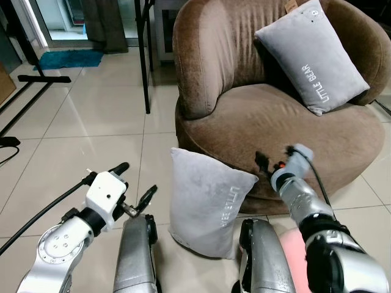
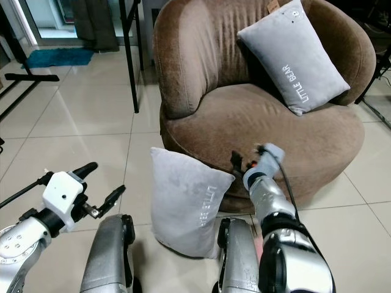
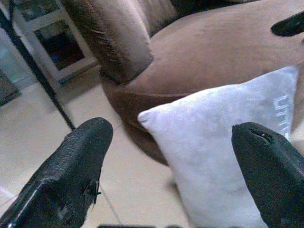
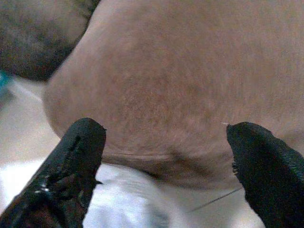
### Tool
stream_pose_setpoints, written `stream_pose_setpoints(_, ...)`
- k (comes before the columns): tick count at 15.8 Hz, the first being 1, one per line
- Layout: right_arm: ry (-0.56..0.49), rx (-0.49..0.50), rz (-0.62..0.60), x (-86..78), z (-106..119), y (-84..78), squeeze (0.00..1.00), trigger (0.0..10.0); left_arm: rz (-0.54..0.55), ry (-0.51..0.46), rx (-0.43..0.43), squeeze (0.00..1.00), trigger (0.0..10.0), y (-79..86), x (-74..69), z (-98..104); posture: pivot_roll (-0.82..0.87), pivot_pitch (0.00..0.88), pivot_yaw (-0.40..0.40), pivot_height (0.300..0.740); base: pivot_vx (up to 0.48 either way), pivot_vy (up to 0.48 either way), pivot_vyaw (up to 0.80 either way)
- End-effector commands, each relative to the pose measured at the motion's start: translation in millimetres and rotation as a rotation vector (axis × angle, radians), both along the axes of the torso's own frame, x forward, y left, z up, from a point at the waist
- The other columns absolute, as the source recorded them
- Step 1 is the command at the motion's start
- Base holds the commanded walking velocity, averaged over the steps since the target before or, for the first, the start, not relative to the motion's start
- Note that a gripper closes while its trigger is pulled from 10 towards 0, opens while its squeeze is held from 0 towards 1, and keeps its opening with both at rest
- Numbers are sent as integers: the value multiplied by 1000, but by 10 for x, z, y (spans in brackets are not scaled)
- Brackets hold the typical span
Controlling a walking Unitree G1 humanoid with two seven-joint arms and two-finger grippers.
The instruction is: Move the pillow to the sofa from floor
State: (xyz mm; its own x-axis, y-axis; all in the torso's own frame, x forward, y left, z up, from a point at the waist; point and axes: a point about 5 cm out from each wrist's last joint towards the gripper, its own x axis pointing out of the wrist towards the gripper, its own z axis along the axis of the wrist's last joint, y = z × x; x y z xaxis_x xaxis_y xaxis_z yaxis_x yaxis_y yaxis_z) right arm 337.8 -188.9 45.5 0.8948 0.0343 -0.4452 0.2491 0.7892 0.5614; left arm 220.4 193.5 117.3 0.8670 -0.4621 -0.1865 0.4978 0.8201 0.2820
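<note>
A grey pillow point(image 1: 204, 204) marked "LITTLE BEAR" stands upright on the tiled floor, leaning against the front of the brown round sofa point(image 1: 275, 122). A second, matching grey pillow point(image 1: 311, 55) rests against the sofa's backrest on the right. My left gripper point(image 1: 137, 178) is open, just left of the floor pillow and apart from it; the left wrist view has the pillow point(image 3: 218, 142) ahead between the spread fingers point(image 3: 71, 166). My right gripper point(image 1: 264, 162) is open beside the pillow's right edge, close to the sofa's front, with its fingers point(image 4: 71, 161) pointing at the sofa base point(image 4: 180, 95).
Black metal legs point(image 1: 145, 61) stand on the floor left of the sofa, with a blue mat point(image 1: 70, 58) farther back by a doorway. A black cable point(image 1: 36, 217) trails from my left arm. My silver legs point(image 1: 135, 256) flank the pillow's base. Open tile lies to the left.
</note>
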Motion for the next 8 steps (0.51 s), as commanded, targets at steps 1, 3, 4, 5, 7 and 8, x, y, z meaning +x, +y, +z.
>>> stream_pose_setpoints(1, 45, 127, -19, -53, -101, 70, 365, 10000, -36, 37, -26, 0, 10000, -27, -7, -23, 51, 0, 24, 462, 0, 0, 0)
stream_pose_setpoints(3, 77, 165, -69, -92, -169, 79, 0, 10000, -90, 64, -58, 0, 10000, -48, -41, -5, 61, 0, 27, 462, 0, 0, 0)
stream_pose_setpoints(4, 108, 190, -129, -128, -226, 79, 0, 10000, -143, 89, -102, 0, 10000, -58, -86, 41, 74, 0, 27, 462, 0, 0, 0)
stream_pose_setpoints(5, 121, 205, -157, -144, -252, 88, 0, 10000, -174, 104, -129, 0, 10000, -59, -113, 74, 87, 0, 29, 462, 0, 0, 0)
stream_pose_setpoints(7, 122, 241, -139, -150, -275, 203, 0, 10000, -196, 121, -123, 0, 10000, -31, -133, 99, 99, 0, 38, 462, 0, 0, 0)
stream_pose_setpoints(8, 118, 252, -118, -145, -276, 282, 0, 10000, -196, 122, -120, 0, 10000, -17, -129, 104, 103, 0, 44, 462, 0, 0, 0)
